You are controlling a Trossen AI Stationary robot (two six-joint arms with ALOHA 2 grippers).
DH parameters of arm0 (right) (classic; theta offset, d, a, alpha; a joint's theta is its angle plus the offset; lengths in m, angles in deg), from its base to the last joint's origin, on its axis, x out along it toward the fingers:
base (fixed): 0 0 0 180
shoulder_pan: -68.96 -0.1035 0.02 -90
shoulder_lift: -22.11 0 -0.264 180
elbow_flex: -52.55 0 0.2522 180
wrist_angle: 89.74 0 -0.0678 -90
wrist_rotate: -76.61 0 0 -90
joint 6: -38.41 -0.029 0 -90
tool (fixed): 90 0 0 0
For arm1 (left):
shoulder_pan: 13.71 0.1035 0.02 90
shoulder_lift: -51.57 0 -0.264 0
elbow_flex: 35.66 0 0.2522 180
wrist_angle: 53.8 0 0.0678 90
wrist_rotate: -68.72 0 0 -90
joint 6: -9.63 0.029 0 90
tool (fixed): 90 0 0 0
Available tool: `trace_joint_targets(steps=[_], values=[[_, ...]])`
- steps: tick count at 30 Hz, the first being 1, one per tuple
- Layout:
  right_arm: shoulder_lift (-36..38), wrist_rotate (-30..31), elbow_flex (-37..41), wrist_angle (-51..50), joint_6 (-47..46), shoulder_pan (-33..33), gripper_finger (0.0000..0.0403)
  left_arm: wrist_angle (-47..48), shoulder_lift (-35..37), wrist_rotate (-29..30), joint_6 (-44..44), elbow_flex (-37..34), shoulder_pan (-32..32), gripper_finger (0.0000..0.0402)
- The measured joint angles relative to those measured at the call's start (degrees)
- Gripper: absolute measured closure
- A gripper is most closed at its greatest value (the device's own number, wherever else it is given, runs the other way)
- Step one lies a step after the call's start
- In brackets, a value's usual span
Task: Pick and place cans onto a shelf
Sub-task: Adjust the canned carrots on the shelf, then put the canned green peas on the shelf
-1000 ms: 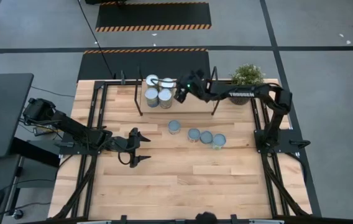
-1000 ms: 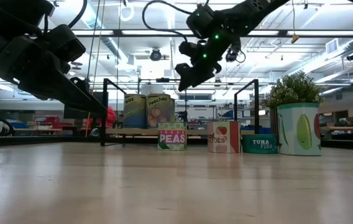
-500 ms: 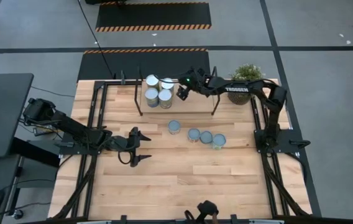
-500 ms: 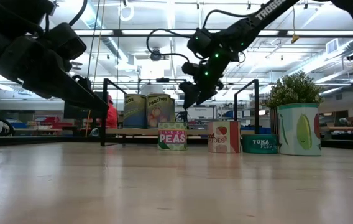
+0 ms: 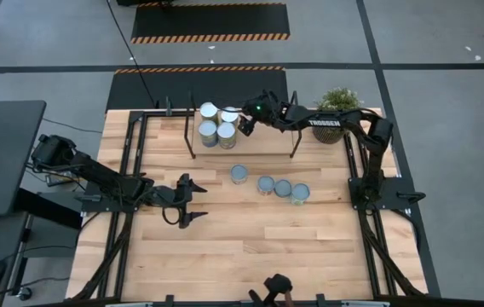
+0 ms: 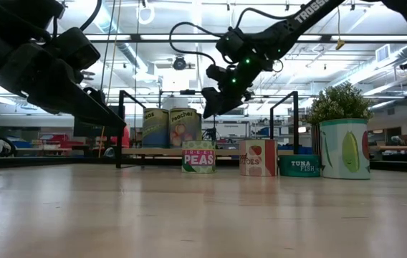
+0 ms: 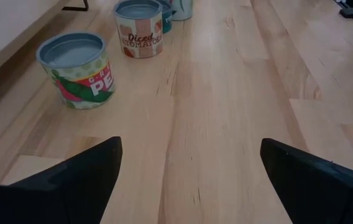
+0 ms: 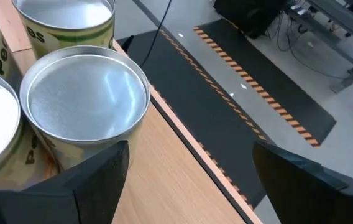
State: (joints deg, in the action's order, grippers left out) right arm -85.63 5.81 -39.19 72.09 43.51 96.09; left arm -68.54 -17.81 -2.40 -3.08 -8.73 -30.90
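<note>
Several cans (image 5: 217,122) stand upright in a cluster on the left part of the shelf (image 5: 267,141). They also show in the low view (image 6: 171,127). Several more cans (image 5: 269,184) stand in a row on the table in front of the shelf. My right gripper (image 5: 244,125) hovers open and empty just right of the shelf cluster and above the board. In its wrist view (image 8: 189,149) the nearest can top (image 8: 87,98) lies close ahead of the fingers. My left gripper (image 5: 196,205) is open and empty above the table's left middle, well short of the peas can (image 7: 80,68).
A potted green plant (image 5: 337,104) stands at the far right beside the shelf. Black upright posts (image 5: 293,141) frame the shelf. A person (image 5: 273,286) shows at the table's near edge. Bare wood lies in the near half of the table (image 5: 259,247).
My right gripper has dropped lower over the shelf and shifted a little toward the far edge and the can cluster. The cans have kept their places.
</note>
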Motion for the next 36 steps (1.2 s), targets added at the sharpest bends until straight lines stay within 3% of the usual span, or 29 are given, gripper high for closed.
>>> trace_joint_targets(steps=[19, 32, 36], values=[[-0.02, -4.34, 0.0, 2.68, 0.96, 0.0, 0.0055, 0.03, -0.01, -0.01, -0.02, 0.0, 0.0, 0.0012], [1.79, -1.42, 0.04, 0.43, 2.58, -3.54, 0.0055, 1.33, 0.01, -0.01, -0.04, 0.0, 0.0, 0.0012], [1.92, 2.98, 0.04, -3.14, 2.57, -6.7, 0.0055, 1.4, -0.01, -0.03, -1.0, 0.0, 0.0, 0.0012]])
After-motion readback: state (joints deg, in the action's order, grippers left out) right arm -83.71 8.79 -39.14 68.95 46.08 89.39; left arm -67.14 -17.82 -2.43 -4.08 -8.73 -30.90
